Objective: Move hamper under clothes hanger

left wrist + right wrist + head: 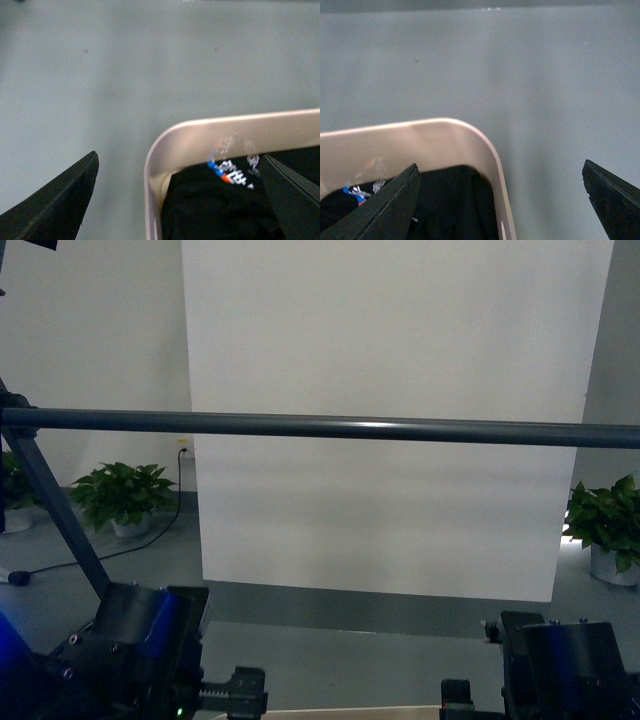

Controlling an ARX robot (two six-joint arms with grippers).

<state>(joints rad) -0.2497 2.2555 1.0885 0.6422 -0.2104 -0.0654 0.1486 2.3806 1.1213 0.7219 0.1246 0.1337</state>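
Observation:
The clothes hanger's long dark grey bar [330, 426] crosses the front view at mid height, with one slanted leg [60, 510] at the left. A thin strip of the beige hamper rim [350, 713] shows at the bottom edge, between my two arms. In the left wrist view my left gripper [180, 155] is open and straddles a rounded corner of the hamper [200, 132]. Dark clothes with a printed label [215, 210] lie inside. My right gripper [500, 163] is open astride the other far corner of the hamper [420, 135], one finger [385, 205] inside and one outside.
A white panel [390, 350] stands ahead on the grey floor [350, 650]. Potted plants sit at the left [120, 495] and the right [605, 525]. A cable [60, 565] runs across the floor at the left.

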